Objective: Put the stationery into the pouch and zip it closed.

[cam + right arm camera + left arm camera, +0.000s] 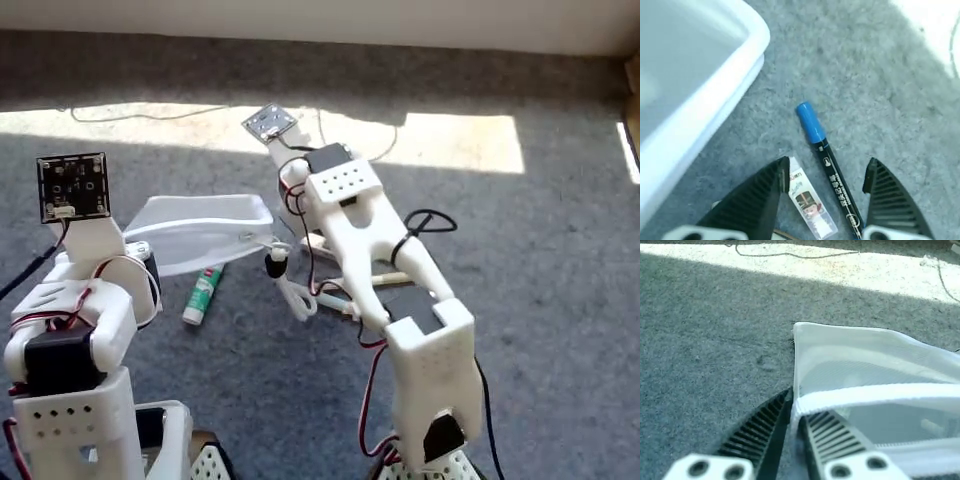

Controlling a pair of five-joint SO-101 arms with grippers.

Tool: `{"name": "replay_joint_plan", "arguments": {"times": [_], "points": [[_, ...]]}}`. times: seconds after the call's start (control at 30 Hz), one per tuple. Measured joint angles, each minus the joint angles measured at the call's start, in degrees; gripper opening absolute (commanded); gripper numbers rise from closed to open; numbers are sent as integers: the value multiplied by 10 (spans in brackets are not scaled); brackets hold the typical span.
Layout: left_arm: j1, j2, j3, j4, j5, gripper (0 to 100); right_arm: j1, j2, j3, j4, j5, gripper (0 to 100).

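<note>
The blue-capped marker (834,175) has small white print along its black barrel, too fine to read. The flat packet (809,202) bears a printed figure. The right fingers (757,192) are spread wide and hold nothing. The marker lies on the carpet (865,75) between them, with the packet just inside one finger. The left fingers (760,425) are nearly shut, pinching the white rim of the mesh pouch (865,360), which stretches away beyond their tips.
</note>
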Motion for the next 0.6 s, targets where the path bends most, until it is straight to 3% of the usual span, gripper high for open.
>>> {"name": "replay_joint_plan", "arguments": {"times": [0.17,0.4,0.6], "points": [[0,0,0,0,0,7,0,45,-31,0,33,230],[0,0,0,0,0,7,0,105,-73,0,38,123],[0,0,0,0,0,7,25,113,-79,12,80,120]]}}
